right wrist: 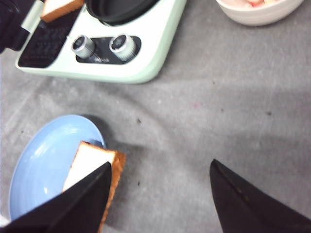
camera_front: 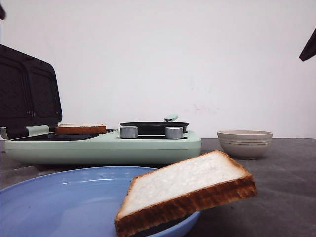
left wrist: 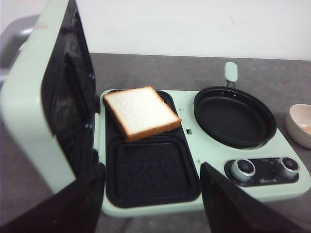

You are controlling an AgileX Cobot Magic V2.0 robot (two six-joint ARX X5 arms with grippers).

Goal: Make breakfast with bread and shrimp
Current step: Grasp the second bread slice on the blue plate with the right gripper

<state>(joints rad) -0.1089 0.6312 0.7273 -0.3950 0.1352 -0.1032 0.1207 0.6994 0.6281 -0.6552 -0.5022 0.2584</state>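
Observation:
One bread slice (left wrist: 141,111) lies on the rear plate of the open sandwich maker (left wrist: 194,145); it also shows in the front view (camera_front: 80,129). The second bread slice (camera_front: 187,190) leans over the rim of the blue plate (camera_front: 59,202). It also shows in the right wrist view (right wrist: 90,162). Small orange-pink shrimp pieces (right wrist: 255,2) lie in the beige bowl (camera_front: 244,143). My left gripper (left wrist: 151,196) is open and empty above the maker's front plate. My right gripper (right wrist: 160,191) is open and empty above the table beside the blue plate (right wrist: 43,160).
The maker's lid (camera_front: 27,91) stands open at the left. A black frying pan (camera_front: 154,127) sits on the maker's right half, with two knobs (camera_front: 150,132) in front. A dark part of the right arm (camera_front: 309,47) shows at the upper right.

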